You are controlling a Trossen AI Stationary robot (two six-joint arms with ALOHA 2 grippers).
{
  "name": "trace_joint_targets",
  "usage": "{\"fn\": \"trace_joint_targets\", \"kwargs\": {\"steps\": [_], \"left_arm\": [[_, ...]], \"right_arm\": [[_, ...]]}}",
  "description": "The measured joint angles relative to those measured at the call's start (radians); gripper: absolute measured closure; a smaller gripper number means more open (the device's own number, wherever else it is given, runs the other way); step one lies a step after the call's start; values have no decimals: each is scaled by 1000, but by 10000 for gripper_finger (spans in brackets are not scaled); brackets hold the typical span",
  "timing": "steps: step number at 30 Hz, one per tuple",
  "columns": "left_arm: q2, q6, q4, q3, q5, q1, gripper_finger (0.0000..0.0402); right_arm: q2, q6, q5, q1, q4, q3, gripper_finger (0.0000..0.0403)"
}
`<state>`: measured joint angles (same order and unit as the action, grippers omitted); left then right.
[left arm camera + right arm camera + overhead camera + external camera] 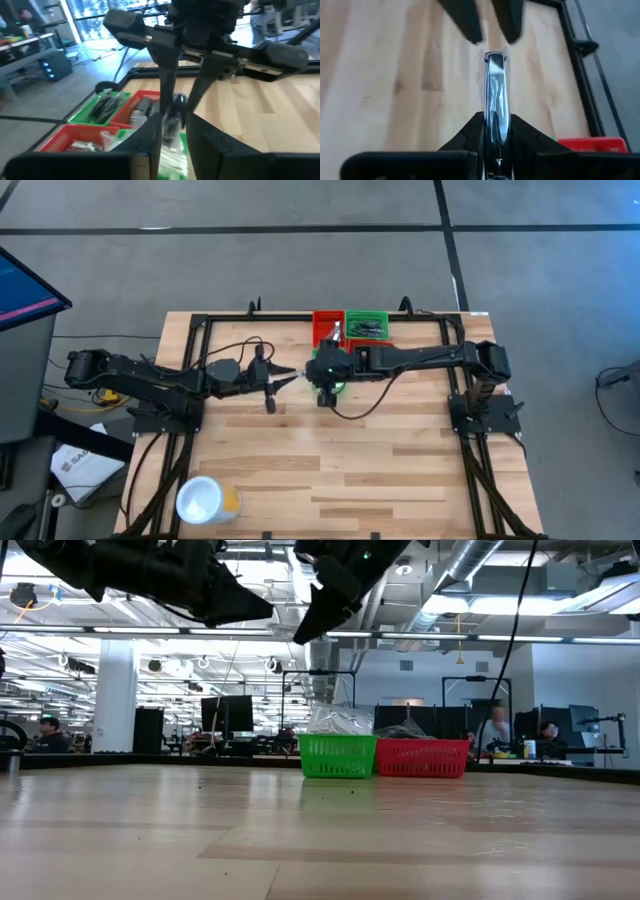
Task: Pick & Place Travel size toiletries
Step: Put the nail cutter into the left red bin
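My right gripper (495, 127) is shut on a shiny metal nail clipper in clear wrap (495, 85), which its wrist view shows lengthwise. In the high view it hangs above the bins (322, 378). My left gripper (172, 142) is open and level, reaching in from the table's left (290, 380). Its two fingers (465, 22) stand on either side of the clipper's free end; I cannot tell whether they touch it. Both grippers are well above the table in the low view, the left one (245, 605) beside the right one (320, 615). My right gripper pinches the wrapped nail clipper between its two fingers, by the end nearest its wrist. Its fingers (167, 75) come from above, slanting toward the table's left. The clipper is lifted clear, and its free end (495, 55) points toward my left gripper.
Red and green bins stand at the table's far middle (350, 328), seen also in the low view (338, 755). One green bin (102, 107) holds dark items, and another (175, 162) below the grippers holds white packets. A white tub with an orange side (205, 500) lies near the near-left corner.
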<state>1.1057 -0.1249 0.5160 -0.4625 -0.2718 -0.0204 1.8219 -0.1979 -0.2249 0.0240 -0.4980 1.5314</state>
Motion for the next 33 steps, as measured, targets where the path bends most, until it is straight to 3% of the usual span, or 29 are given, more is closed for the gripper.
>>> {"fn": "trace_joint_targets", "kwargs": {"steps": [11, 33], "left_arm": [[0, 10, 2, 0, -13, 37, 285], [0, 56, 14, 0, -16, 120, 289]], "right_arm": [[-1, 44, 9, 114, -30, 0, 354], [-1, 146, 44, 376, -14, 0, 354]]}}
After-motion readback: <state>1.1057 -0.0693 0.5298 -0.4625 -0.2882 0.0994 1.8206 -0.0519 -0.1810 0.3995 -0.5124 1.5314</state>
